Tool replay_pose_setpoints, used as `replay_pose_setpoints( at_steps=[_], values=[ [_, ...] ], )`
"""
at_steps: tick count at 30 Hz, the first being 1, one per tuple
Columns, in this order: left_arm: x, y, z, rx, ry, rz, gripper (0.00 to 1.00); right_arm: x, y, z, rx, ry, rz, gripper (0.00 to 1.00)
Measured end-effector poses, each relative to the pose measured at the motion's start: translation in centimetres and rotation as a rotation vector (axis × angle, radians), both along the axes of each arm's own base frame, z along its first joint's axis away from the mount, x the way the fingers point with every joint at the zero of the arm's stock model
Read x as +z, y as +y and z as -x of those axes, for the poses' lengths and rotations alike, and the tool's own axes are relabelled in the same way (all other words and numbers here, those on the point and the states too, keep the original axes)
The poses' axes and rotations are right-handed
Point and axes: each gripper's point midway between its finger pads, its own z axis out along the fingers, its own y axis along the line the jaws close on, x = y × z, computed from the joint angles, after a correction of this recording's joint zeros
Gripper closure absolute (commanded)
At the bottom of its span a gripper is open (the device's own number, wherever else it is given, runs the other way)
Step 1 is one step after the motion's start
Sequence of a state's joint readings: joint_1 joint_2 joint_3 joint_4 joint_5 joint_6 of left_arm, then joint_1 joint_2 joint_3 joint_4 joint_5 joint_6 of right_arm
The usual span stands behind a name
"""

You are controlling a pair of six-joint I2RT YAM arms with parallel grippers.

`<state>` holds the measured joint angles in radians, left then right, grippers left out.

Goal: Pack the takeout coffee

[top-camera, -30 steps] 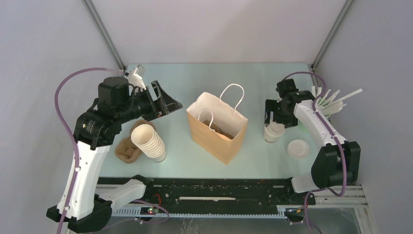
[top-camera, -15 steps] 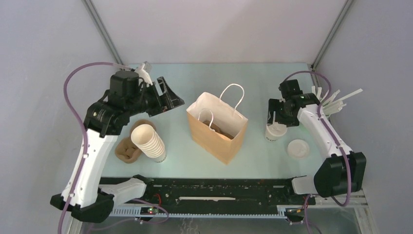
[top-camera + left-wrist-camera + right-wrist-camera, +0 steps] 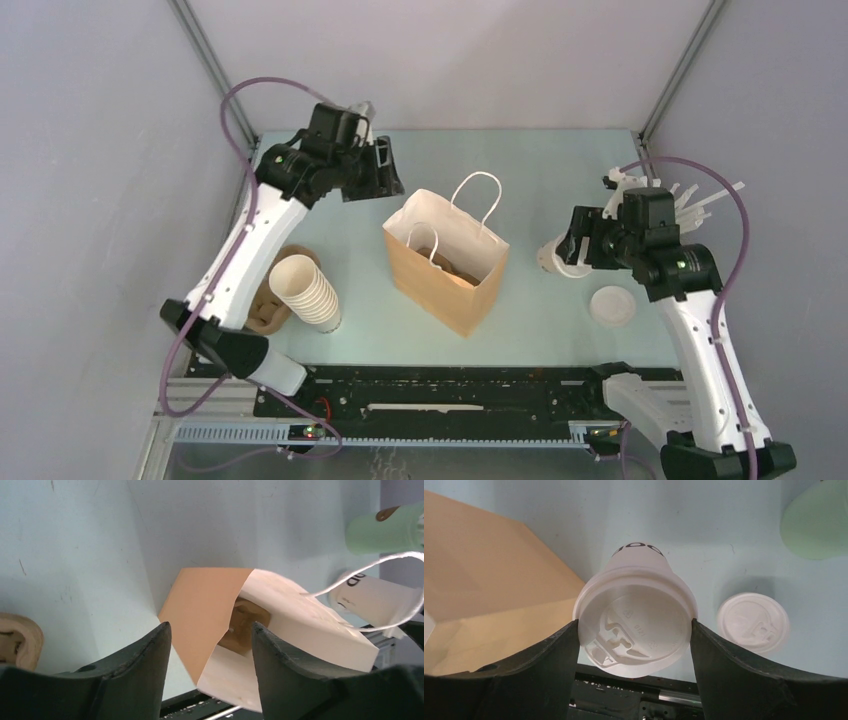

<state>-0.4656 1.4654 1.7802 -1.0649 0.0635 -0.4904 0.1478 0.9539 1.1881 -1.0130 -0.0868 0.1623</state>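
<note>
The takeout coffee [image 3: 634, 622], a small cream-white cup with a white plastic lid, is held in my right gripper [image 3: 634, 632], tilted and lifted off the table. In the top view the cup [image 3: 556, 256] hangs right of the open brown paper bag [image 3: 445, 262], with my right gripper [image 3: 572, 248] shut on it. My left gripper [image 3: 385, 170] is open and empty, up at the back left of the bag. In the left wrist view its jaws [image 3: 212, 647] stand apart, looking down at the bag [image 3: 210, 610] and the cup [image 3: 380, 600] beyond it.
A loose white lid [image 3: 612, 304] lies on the table right of the bag, also in the right wrist view [image 3: 753, 622]. A stack of nested cream cups [image 3: 305, 292] and brown sleeves [image 3: 262, 310] sit at the left. A green holder with stirrers [image 3: 680, 210] stands at the right.
My right gripper has lifted the lidded cup off the table and tilted it away from the bag. My left arm has swung down and back toward the bag's far left corner.
</note>
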Motion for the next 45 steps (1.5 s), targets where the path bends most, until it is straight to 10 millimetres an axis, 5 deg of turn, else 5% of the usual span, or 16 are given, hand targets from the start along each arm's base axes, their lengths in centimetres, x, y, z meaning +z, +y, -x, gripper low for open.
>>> replay_pose_setpoints(
  at_steps=[8,15,23,28,37,45],
  values=[
    [-2.7,-3.4,-1.2,-0.127,0.037,-0.15,0.55,2.8,0.8,2.7,0.066,-0.068,-0.054,0.36],
    [-5.2,-4.2,-1.4,-0.177,0.083,-0.262,0.65,8.6,1.1,5.0,0.119,-0.25,-0.078,0.39],
    [-5.8,-4.4,-0.6,-0.206,0.081,-0.332,0.79,13.9,1.3,7.3,0.196,-0.406,-0.064,0.44],
    [-5.5,-4.3,-0.7,-0.205,0.057,-0.35,0.99,16.6,2.7,8.5,0.295,-0.477,-0.101,0.52],
    [-3.5,-4.7,-0.5,-0.216,-0.049,-0.367,1.0,18.8,7.0,8.6,0.525,-0.48,-0.231,0.61],
    [-1.0,-4.2,3.4,-0.217,-0.239,-0.305,1.0,19.8,11.0,9.5,0.688,-0.453,-0.322,0.62]
  ],
)
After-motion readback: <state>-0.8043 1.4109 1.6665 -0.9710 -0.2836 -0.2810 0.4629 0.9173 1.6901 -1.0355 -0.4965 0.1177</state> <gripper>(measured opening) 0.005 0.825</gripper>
